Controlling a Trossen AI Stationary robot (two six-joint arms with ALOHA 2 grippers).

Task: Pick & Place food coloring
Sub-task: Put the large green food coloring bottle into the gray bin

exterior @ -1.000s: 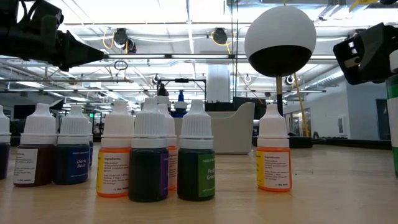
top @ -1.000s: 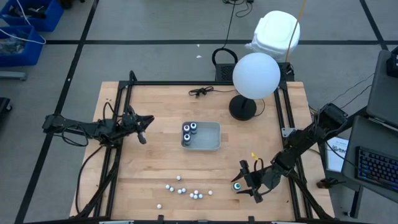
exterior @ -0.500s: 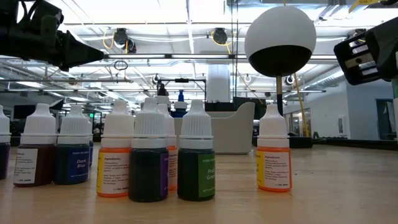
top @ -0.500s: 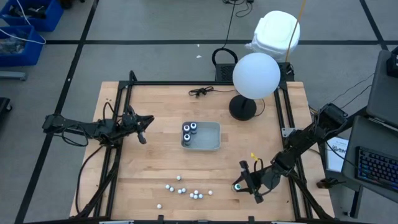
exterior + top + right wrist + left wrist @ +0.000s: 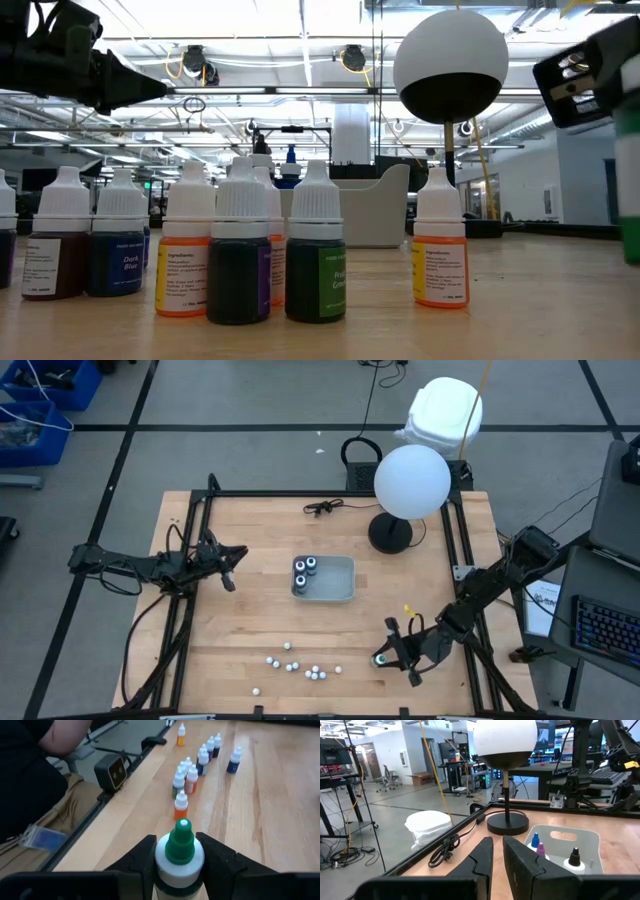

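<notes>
Surface: wooden counter under a globe lamp.
Done: three dark bottles stand in the grey tray.
Left: small bottles clustered near the front edge, well apart from the tray.
Right pincer: low at the front right, fingers clamped on a green-topped bottle.
Left pincer: idle at the counter's left side, fingers nearly together, empty.

A tray sits at the centre of the bench, with three bottles standing in its left end. A cluster of small bottles stands near the front edge. To their right, the right end effector closes around one bottle. A lamp stands behind the tray, far right. The left end effector hangs left of the tray.
</notes>
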